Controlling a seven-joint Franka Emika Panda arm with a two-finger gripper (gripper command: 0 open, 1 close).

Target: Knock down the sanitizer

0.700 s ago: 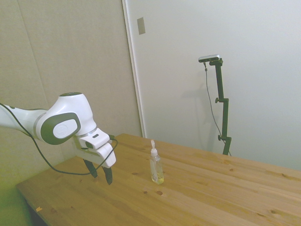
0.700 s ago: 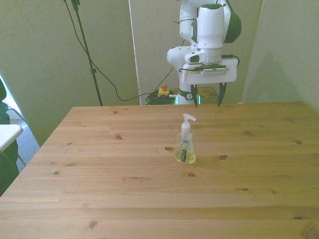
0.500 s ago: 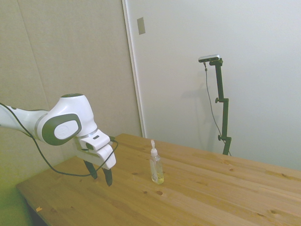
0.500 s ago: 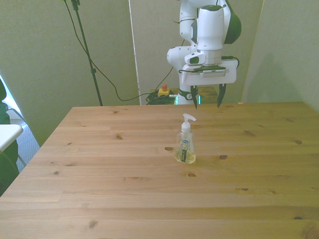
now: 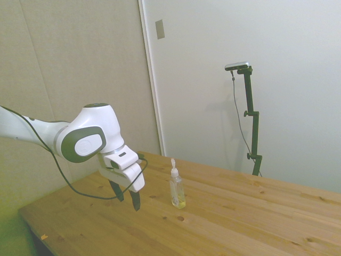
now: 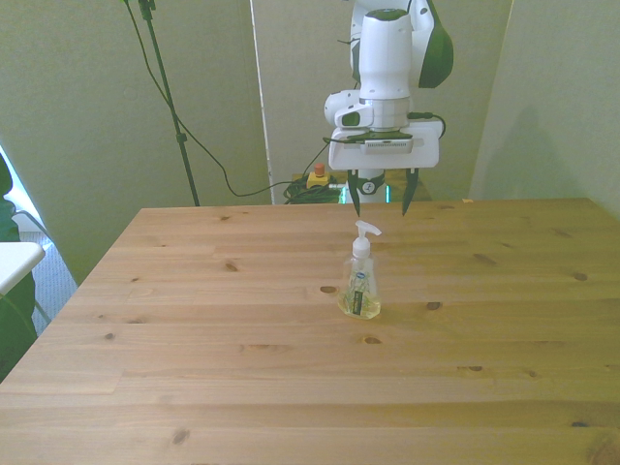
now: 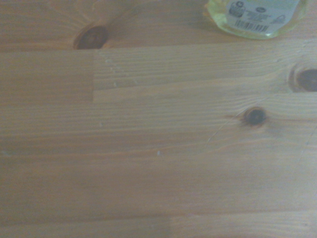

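The sanitizer [image 5: 176,188] [image 6: 360,278] stands upright near the middle of the wooden table [image 6: 194,349], a slim clear bottle with a white pump and yellowish liquid at its base. In the wrist view only its yellow base with a barcode label [image 7: 255,17] shows. My gripper [image 5: 127,197] [image 6: 381,203] hangs open just above the table, behind the bottle toward the table's far edge. In the side view it is left of the bottle and apart from it. Nothing is between its fingers.
Dark knots [image 7: 90,36] mark the table's planks. Behind the table's far edge lie cables and a yellow box with a red button [image 6: 317,177]. A white object's edge [image 6: 15,262] shows at the front view's left.
The arm has swung toward the bottle: the gripper moved right in the side view and toward the front view's left, now closer to the sanitizer. The bottle has not moved.
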